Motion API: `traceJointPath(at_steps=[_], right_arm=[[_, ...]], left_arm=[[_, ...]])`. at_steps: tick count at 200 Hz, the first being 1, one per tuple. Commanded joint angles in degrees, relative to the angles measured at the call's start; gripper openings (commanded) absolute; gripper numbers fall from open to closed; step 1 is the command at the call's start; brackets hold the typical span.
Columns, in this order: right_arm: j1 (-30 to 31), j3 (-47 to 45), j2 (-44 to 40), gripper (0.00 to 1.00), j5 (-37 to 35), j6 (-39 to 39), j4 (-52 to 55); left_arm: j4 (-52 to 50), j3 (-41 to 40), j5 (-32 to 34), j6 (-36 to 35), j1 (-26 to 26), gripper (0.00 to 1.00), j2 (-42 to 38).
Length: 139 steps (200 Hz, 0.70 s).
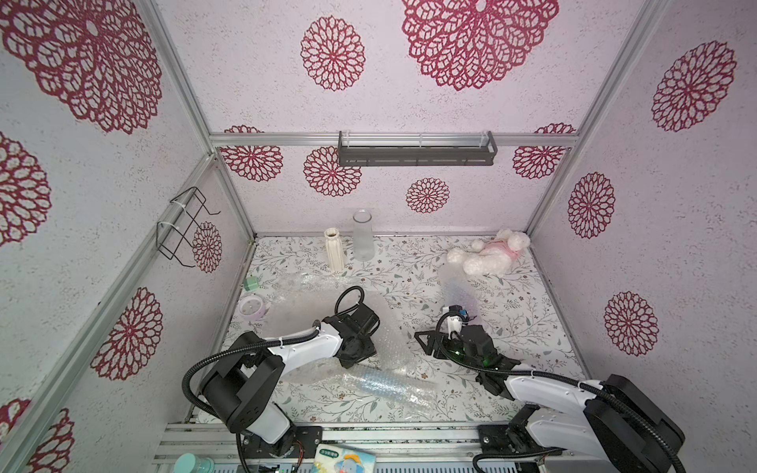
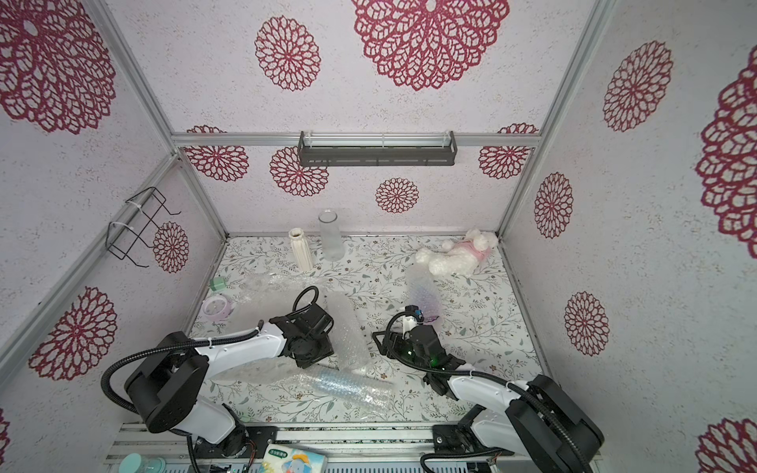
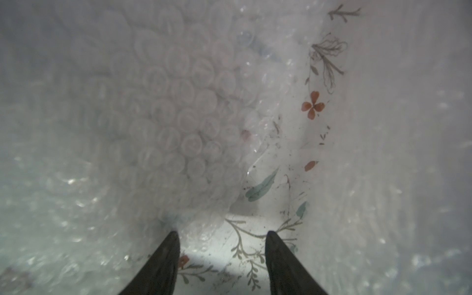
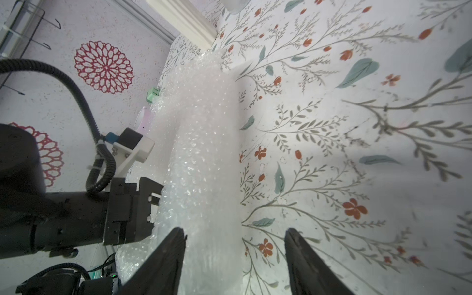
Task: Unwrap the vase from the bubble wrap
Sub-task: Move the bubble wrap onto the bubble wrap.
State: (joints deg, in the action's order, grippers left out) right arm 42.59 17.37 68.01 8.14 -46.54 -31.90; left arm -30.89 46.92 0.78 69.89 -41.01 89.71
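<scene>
A tall fold of bubble wrap stands on the table between my two grippers. The left gripper is open, sunk into this wrap, with only the flowered table between its fingers. The right gripper is open too, and the wrap's edge runs in beside one finger without being pinched. Near the front edge, a blue vase lies on its side, rolled in bubble wrap. I cannot tell whether the standing fold holds anything.
A white ribbed vase and a frosted glass vase stand bare at the back. A purple thing in bubble wrap lies beside a plush toy. Loose wrap, a tape roll and a green box sit at the left.
</scene>
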Motion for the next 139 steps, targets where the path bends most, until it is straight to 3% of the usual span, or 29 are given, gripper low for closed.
traceJointPath(at_steps=[1,79,115,139], right_arm=[[2.0,1.6,0.1,0.67,-1.0,2.1,-3.1],[2.5,3.3,4.8,0.67,0.5,1.5,-8.2],[2.5,2.4,1.8,0.67,-1.5,1.9,-8.2],[2.5,1.8,-1.9,0.67,-4.3,2.4,-5.9]], left_arm=[[-1.0,1.1,1.5,0.7,0.4,0.57,-0.8],[-2.0,3.0,4.6,-1.4,1.6,0.58,-5.7],[1.8,3.0,9.8,-3.4,1.6,0.65,-15.7],[3.0,6.3,10.9,-7.1,1.4,0.70,-15.5]])
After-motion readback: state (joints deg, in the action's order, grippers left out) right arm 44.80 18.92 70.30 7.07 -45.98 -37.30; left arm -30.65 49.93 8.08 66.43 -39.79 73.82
